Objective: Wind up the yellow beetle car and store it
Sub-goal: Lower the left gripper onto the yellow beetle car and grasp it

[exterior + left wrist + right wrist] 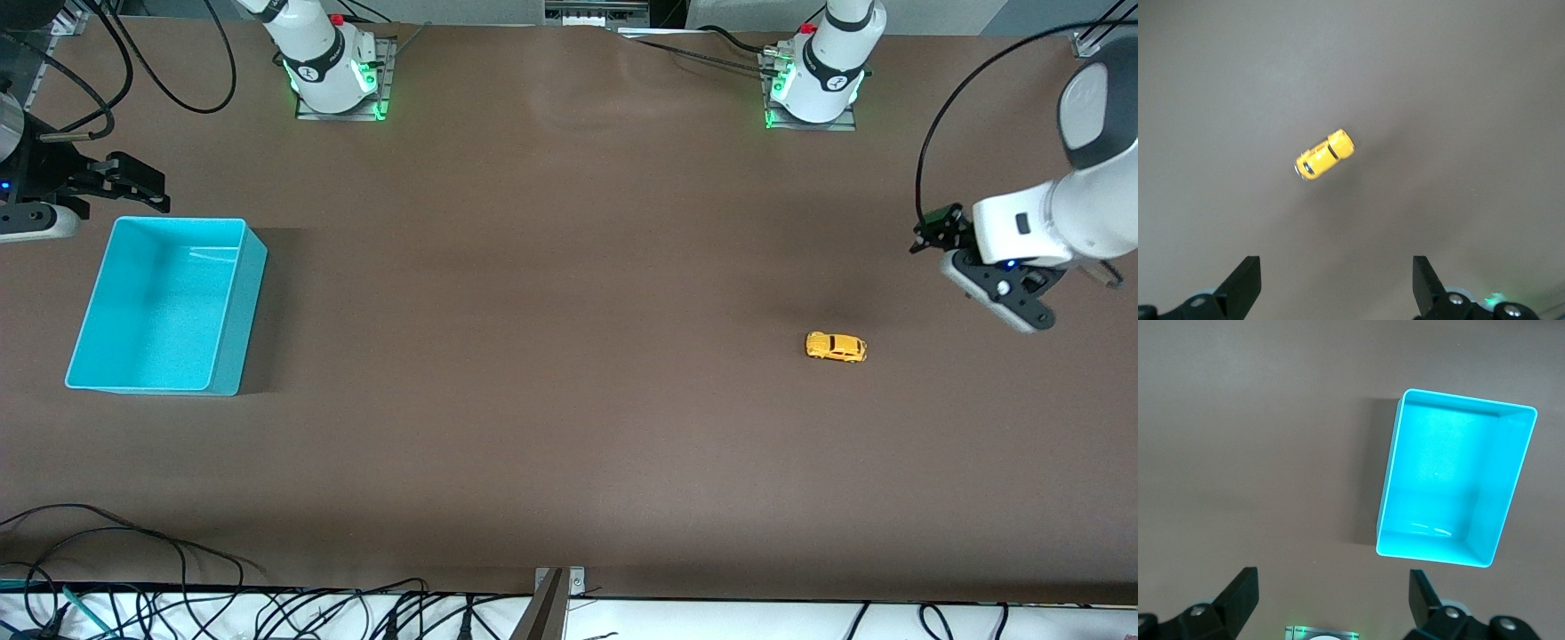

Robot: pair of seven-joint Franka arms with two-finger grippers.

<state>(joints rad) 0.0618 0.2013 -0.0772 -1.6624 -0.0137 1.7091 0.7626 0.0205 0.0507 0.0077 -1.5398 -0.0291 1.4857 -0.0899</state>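
The yellow beetle car [836, 347] stands on its wheels on the brown table, toward the left arm's end. The left wrist view shows the car [1325, 154] lying some way ahead of the fingertips. My left gripper [935, 231] hangs in the air over the table near that end, apart from the car, open and empty [1336, 263]. My right gripper [147, 188] hovers beside the turquoise bin [242, 307] at the right arm's end, open [1333, 575] with nothing between its fingers. The bin [1387, 487] holds nothing.
The two arm bases [336, 67] [813, 80] glow green along the table's edge farthest from the front camera. Cables [133, 551] lie along the nearest edge. Bare brown table stretches between the bin and the car.
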